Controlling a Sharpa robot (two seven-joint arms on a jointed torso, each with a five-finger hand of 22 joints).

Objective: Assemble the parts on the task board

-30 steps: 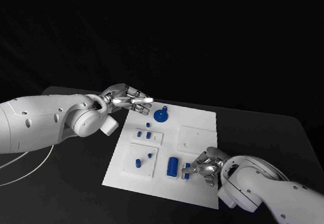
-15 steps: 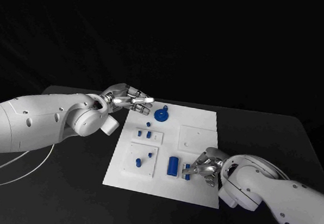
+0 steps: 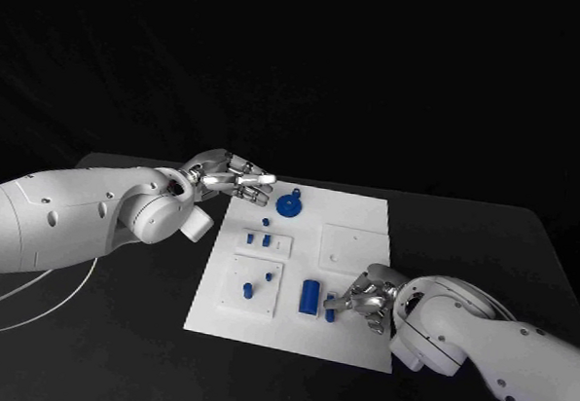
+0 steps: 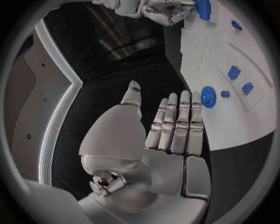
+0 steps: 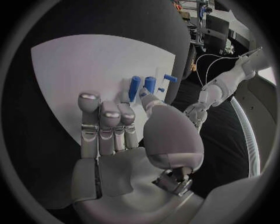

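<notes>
white, the task board (image 3: 357, 230) lies in the middle of the black table (image 3: 497, 244), with small blue parts on it: a round disc (image 3: 289, 204) near its far left corner and a cylinder (image 3: 308, 298) lying on its side near its near edge. the left hand (image 3: 232, 179) hovers at the board's far left corner, fingers straight and side by side, holding nothing. the right hand (image 3: 362, 301) sits over the near right part of the board just beside the cylinder, fingers curled, gripping nothing.
</notes>
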